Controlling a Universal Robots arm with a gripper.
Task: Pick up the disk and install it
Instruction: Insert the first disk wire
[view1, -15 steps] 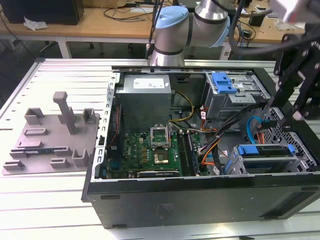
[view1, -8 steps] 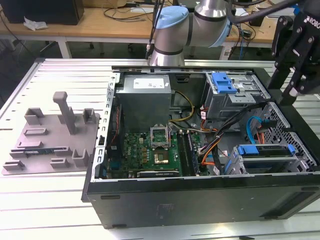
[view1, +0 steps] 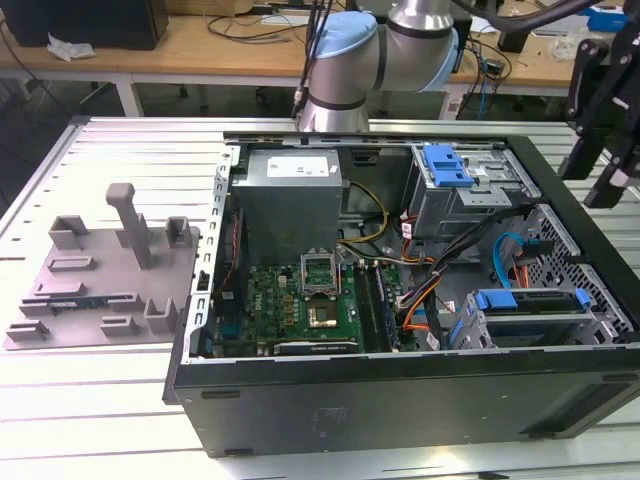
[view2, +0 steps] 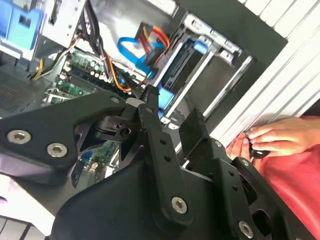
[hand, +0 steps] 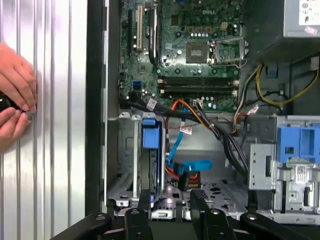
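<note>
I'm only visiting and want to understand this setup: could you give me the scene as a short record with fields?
Setting: open black metal computer case lying on a ribbed silver metal table
Gripper: black two-finger gripper, open, holding nothing, over the metal drive cage
Disk: flat silver hard drive in blue plastic carrier, standing edge-on in that cage
Person: a hand resting on the table beside the case

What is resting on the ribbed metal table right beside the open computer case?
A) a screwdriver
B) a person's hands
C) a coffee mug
B: in both wrist views a person's hands lie on the table, next to the computer case and its black wall.
</note>
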